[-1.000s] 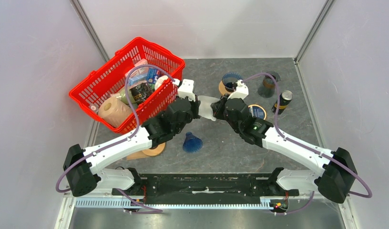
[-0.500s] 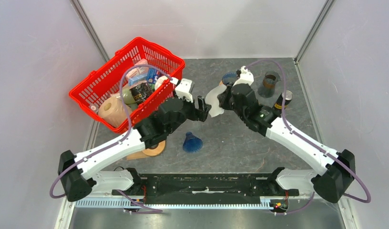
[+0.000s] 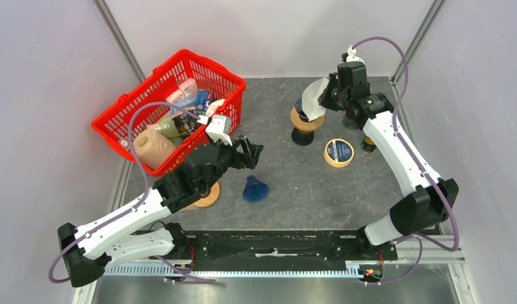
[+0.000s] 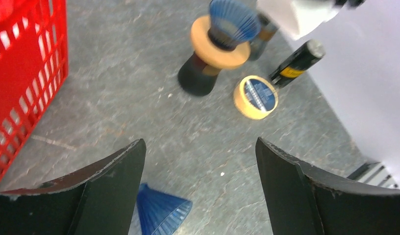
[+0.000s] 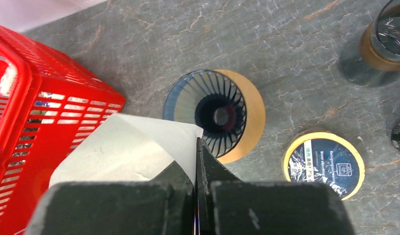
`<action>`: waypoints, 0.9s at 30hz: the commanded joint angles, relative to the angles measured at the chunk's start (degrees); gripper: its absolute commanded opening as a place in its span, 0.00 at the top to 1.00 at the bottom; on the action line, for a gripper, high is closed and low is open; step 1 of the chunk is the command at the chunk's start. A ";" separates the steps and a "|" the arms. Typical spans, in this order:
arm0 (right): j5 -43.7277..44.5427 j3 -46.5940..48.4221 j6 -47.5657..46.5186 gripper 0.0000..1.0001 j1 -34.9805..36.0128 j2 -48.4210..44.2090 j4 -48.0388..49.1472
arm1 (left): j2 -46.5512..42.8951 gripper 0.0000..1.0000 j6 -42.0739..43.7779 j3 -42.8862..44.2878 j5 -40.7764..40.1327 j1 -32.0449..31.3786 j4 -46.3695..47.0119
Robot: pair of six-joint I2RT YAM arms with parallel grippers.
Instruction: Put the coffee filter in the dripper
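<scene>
Right gripper pinching coffee filter edge, poised just above dripper near far edge of bench for dropping in | left gripper spread, empty, aside

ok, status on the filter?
Right gripper shut on filter, hovering just over dripper, not in yet. Left gripper open, empty, well back. Nothing blocking dripper mouth.

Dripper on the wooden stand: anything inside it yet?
Only bare blue ribs and the centre hole show inside the dripper. The filter, pinched in the right gripper, covers its lower-left rim.
</scene>
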 commanded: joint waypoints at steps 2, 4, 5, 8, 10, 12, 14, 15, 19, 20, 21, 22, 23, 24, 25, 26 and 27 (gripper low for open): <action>-9.09 8.16 -3.08 1.00 -4.45 7.15 -5.13 | 1.95 0.11 -5.54 -1.86 -3.78 0.41 -4.67; -10.93 10.24 -3.54 1.00 -5.40 9.49 -5.77 | 1.92 0.10 -6.18 -2.45 -4.90 0.50 -6.21; -11.80 11.02 -3.99 0.99 -5.59 10.42 -6.09 | 1.63 0.10 -6.19 -2.71 -5.55 0.56 -6.55; -12.00 14.12 -5.49 0.99 -5.96 13.87 -7.86 | 0.30 0.10 -6.71 -4.02 -6.86 0.67 -7.23; -12.08 16.10 -6.45 0.99 -6.10 16.03 -9.37 | -0.53 0.09 -7.04 -4.89 -7.01 0.76 -7.31; -12.43 17.25 -7.30 0.98 -6.24 17.77 -10.27 | -1.00 0.09 -7.33 -5.35 -7.31 0.89 -7.75; -12.28 17.46 -7.65 0.97 -6.18 18.67 -10.56 | -1.15 0.09 -7.68 -5.74 -7.53 0.94 -8.06; -12.12 17.54 -7.88 0.96 -6.18 19.05 -10.56 | -1.10 0.09 -7.84 -5.83 -7.53 1.02 -8.11; -12.11 18.19 -8.22 0.94 -6.18 20.63 -11.41 | -0.93 0.08 -8.04 -6.02 -7.18 1.06 -8.22; -12.37 18.41 -8.22 0.93 -6.17 21.01 -11.68 | -0.92 0.08 -8.04 -6.02 -7.14 1.03 -8.20; -12.56 18.51 -8.29 0.93 -6.18 21.41 -11.83 | -0.93 0.08 -8.06 -6.01 -7.18 1.02 -8.20; -12.65 18.64 -8.33 0.91 -6.17 21.76 -11.96 | -0.93 0.08 -8.04 -6.03 -7.11 1.04 -8.26; -12.65 18.79 -8.33 0.90 -6.17 22.03 -12.13 | -0.94 0.08 -8.07 -6.12 -7.05 1.02 -8.28; -12.77 18.94 -8.51 0.89 -6.17 22.22 -12.22 | -1.00 0.08 -8.04 -6.12 -7.01 1.09 -8.20; -12.76 19.11 -8.51 0.86 -6.15 22.35 -12.31 | -1.07 0.08 -8.04 -6.19 -6.92 1.09 -8.11; -12.83 19.29 -8.51 0.84 -6.18 22.45 -12.48 | -0.95 0.08 -8.08 -6.14 -6.78 1.09 -7.98; -12.97 19.39 -8.58 0.81 -6.17 22.43 -12.50 | -0.92 0.08 -8.04 -6.12 -6.62 1.11 -7.93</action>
